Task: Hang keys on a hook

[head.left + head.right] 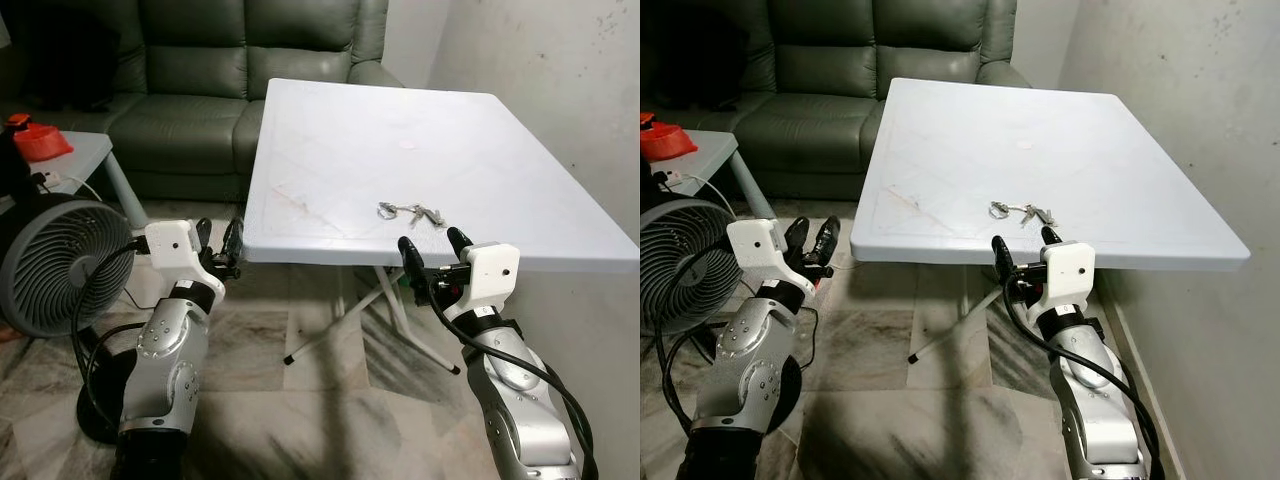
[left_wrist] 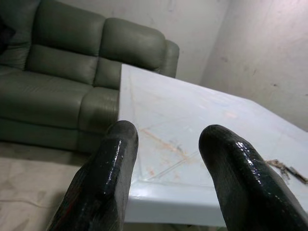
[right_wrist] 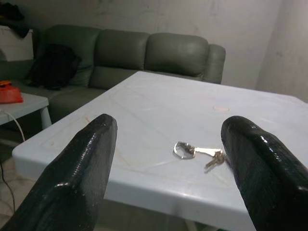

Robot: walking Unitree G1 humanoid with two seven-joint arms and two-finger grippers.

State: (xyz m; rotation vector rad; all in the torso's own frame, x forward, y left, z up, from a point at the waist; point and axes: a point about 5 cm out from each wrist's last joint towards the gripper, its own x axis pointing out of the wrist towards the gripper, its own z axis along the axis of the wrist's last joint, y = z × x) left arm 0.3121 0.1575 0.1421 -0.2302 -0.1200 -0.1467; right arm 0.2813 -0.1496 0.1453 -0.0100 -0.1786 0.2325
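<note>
1. Keys: a ring with a small bunch trailing from it, lying flat on the white counter, close to its near edge and about midway along it. Nothing is touching them.
2. Long axis of keys: runs roughly along the near edge, ring toward the robot's left, blades toward the right. In the right wrist view the keys lie straight ahead, between the lines of the two fingers.
3. Right gripper: held just off the near edge, directly before the keys and above counter height, with fingers spread wide and empty. This is the nearer arm by a clear margin.
4. Left gripper: poised at the near left corner of the counter, well apart from the keys, its fingers parted and empty. In its wrist view the keys sit far off to one side.
5. Judgement: the pick falls to the right arm, which must reach forward over the edge and come down. The fingers would best close across the bunch rather than along it.
6. Hook: cannot be made out.
</note>
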